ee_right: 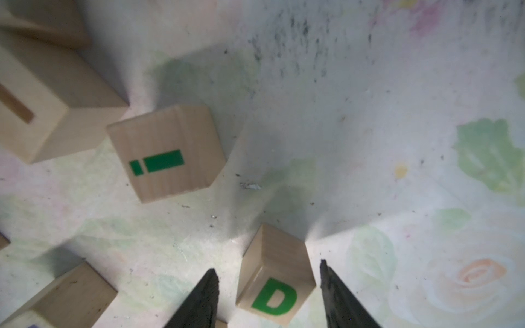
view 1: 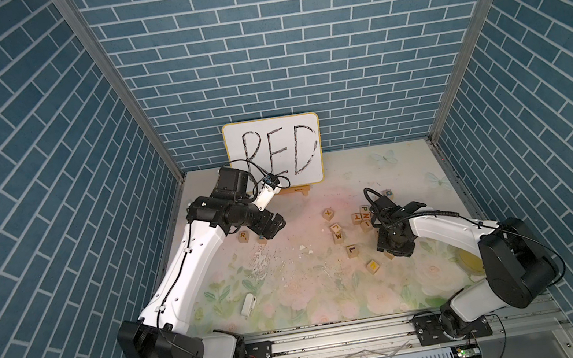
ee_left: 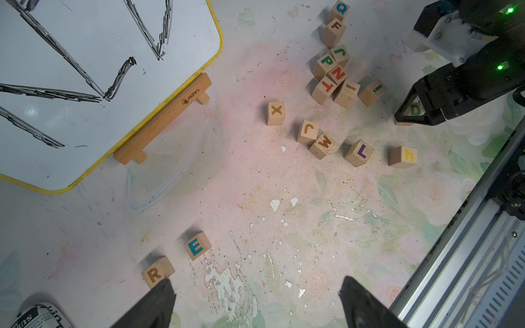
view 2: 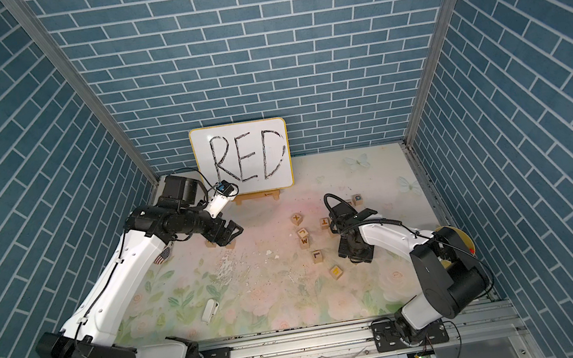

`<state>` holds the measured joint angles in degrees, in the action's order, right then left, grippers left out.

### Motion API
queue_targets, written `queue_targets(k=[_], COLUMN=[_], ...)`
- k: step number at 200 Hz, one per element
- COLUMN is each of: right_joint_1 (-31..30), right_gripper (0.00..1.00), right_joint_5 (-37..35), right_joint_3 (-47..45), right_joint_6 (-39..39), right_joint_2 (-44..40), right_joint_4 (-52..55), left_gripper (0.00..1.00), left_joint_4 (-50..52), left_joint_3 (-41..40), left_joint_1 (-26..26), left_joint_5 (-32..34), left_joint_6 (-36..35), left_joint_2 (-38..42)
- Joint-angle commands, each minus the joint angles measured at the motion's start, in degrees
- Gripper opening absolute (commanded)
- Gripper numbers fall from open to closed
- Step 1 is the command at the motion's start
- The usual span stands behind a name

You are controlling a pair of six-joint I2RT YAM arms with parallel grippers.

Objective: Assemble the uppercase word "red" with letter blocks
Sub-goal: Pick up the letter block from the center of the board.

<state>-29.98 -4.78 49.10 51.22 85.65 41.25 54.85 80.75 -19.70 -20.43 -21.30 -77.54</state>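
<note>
Closest in, the right claw (ee_right: 268, 267) stands over the D block (ee_right: 274, 298), one finger on each flank of the cube. The jaws are apart. A strip of desk (ee_right: 369, 113) shows between one finger and the block's side, while the other finger sits almost against the opposite edge. The D block rests on the desk with its green letter up, and it is off-centre in the gap, so I judge it bracketed but not yet pinched. Being a cube it has no long axis, but its sides look slightly turned against the fingers, so a closing squeeze may twist it a little.

Just beyond lies a block with a green I (ee_right: 164, 153), apart from the D block and clear of the fingers. Further out is the loose heap of spare letters (ee_left: 332, 76).

Well across the desk, the R block (ee_left: 156, 273) and the E block (ee_left: 197, 246) lie near each other, a small gap between them, letters up. The left claw (ee_left: 255, 298) hangs above them with its jaws spread wide and nothing in them, both fingers well above the desk.

The coming move turns on this: the D block is under the right arm, while its place, by my reading, is beyond the E block on the side away from the R block. That is a long carry across the desk towards the left arm. The whiteboard (ee_left: 85, 99) stands furthest back.
</note>
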Motion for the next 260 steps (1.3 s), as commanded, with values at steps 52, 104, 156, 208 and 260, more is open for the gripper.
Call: queue_targets(k=[52,104,156,208,260], right_joint_1=[0.36,0.34,0.31,0.28,0.19], right_gripper=[0.58,0.53,0.48,0.4,0.29], right_joint_5=[1.19,2.12,2.14,1.73,0.01], right_joint_3=[-2.49,-2.12,-1.07,-0.41,0.1], right_joint_6=[3.31,3.44,2.72,1.78,0.78], right_joint_2=[1.12,1.59,2.47,3.91,1.84], right_joint_4=[-1.92,-3.26,-3.36,-3.06,-0.6], left_gripper=[0.93,0.93,0.93,0.93,0.93], left_joint_4=[-0.82,-1.02,-0.87,-0.45,-0.67], left_joint_3=[-0.85,-1.47,-1.93,-2.18,-1.07], left_joint_1=[-0.25,-0.33,-0.34,-0.33,-0.31], left_joint_5=[-0.48,-1.11,-0.84,-0.67,3.47], left_joint_6=[0.21,0.38,0.3,0.38,2.29], left_joint_2=[0.9,0.89,1.48,1.95,1.67])
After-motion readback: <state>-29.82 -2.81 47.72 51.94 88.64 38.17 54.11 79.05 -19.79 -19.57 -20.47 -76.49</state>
